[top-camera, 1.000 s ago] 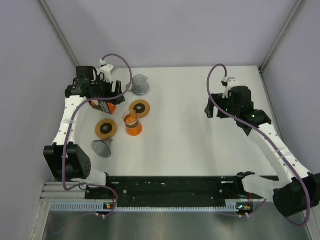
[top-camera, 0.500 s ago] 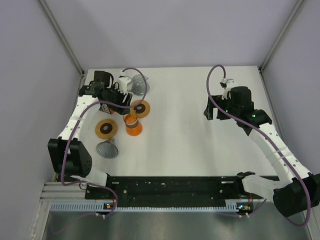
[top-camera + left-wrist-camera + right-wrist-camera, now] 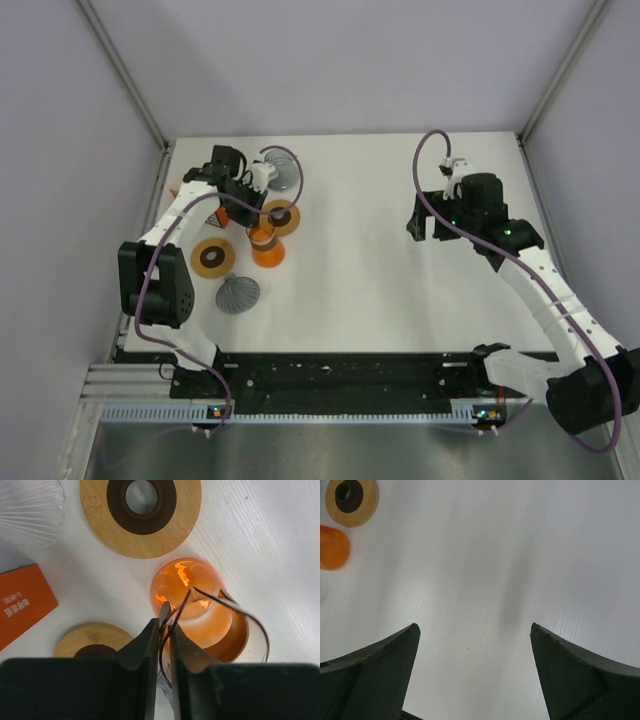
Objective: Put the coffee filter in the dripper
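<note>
Jaws of left arm nearly closed, pinching the orange dripper's thin rim between them. Ribbed grey coffee filter lies on worktop, well away from them. Right jaws gape wide, holding nothing.

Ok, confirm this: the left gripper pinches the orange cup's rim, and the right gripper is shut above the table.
One thing is wrong: the right gripper is open, its jaws wide apart, as the right wrist view shows. The rest holds: the left gripper pinches the rim of the orange cup.
</note>
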